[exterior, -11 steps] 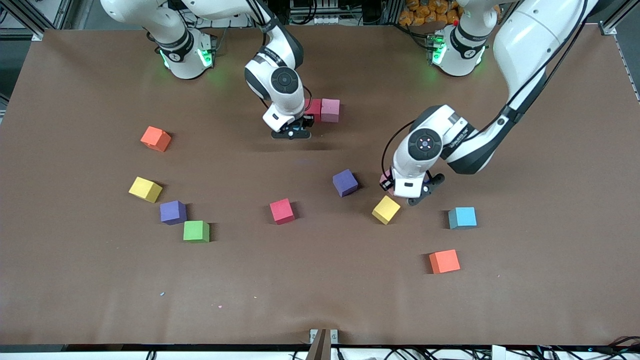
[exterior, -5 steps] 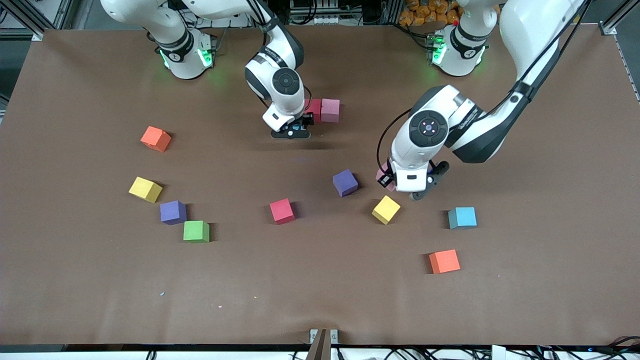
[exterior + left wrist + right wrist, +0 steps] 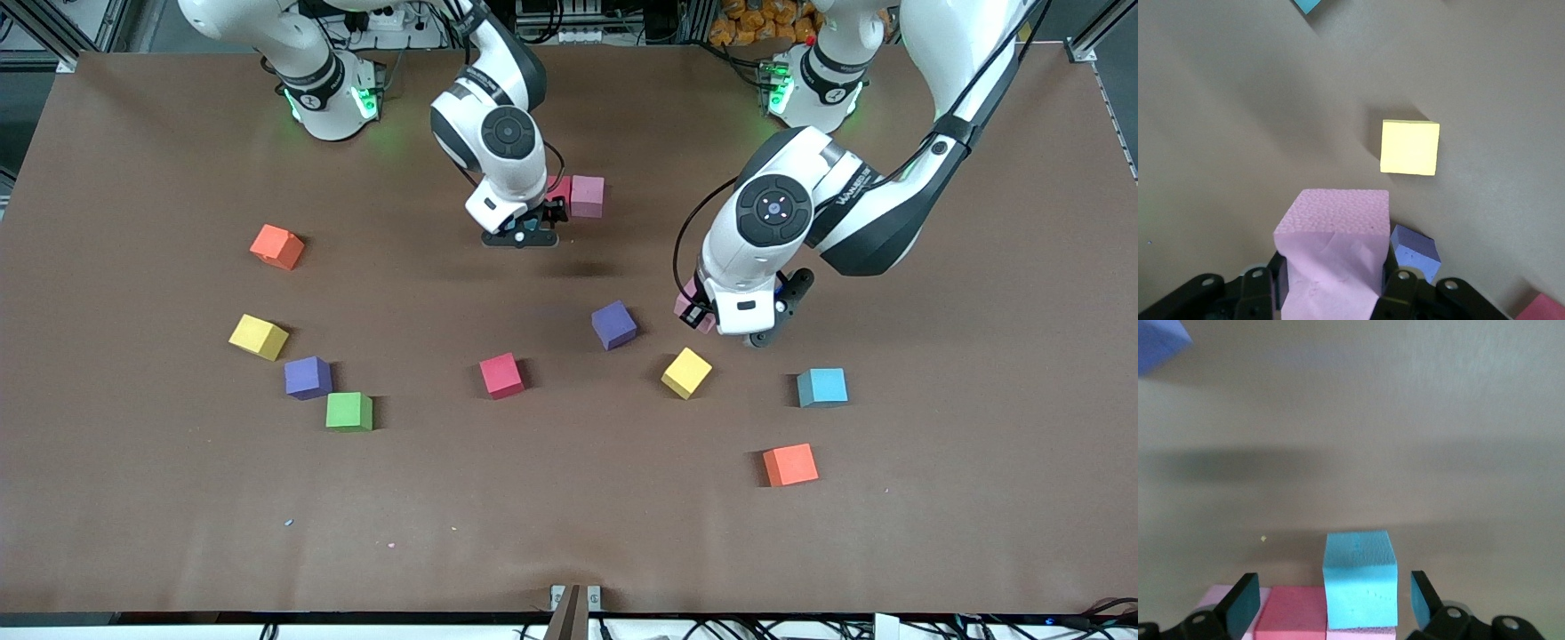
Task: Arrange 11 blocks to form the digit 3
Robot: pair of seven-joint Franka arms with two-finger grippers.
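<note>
My left gripper [image 3: 704, 318] is shut on a pink cube [image 3: 686, 305] and holds it above the table between a purple cube [image 3: 613, 324] and a yellow cube [image 3: 685, 372]. In the left wrist view the fingers [image 3: 1401, 293] clamp the pink cube [image 3: 1331, 233]. My right gripper [image 3: 522, 233] is open over a sky-blue cube [image 3: 1358, 577], which sits free between its pads [image 3: 1241, 600]. That cube lies against a row with a red cube [image 3: 558, 189] and a pink cube [image 3: 587, 196].
Loose on the table: an orange cube [image 3: 276, 246], a yellow cube [image 3: 259, 337], a purple cube [image 3: 308, 377], a green cube [image 3: 348, 412], a red cube [image 3: 501, 374], a sky-blue cube [image 3: 822, 387] and an orange cube [image 3: 790, 464].
My left gripper has risen with the pink cube and drawn away from the yellow cube beside it. My right gripper has lifted slightly over the row.
</note>
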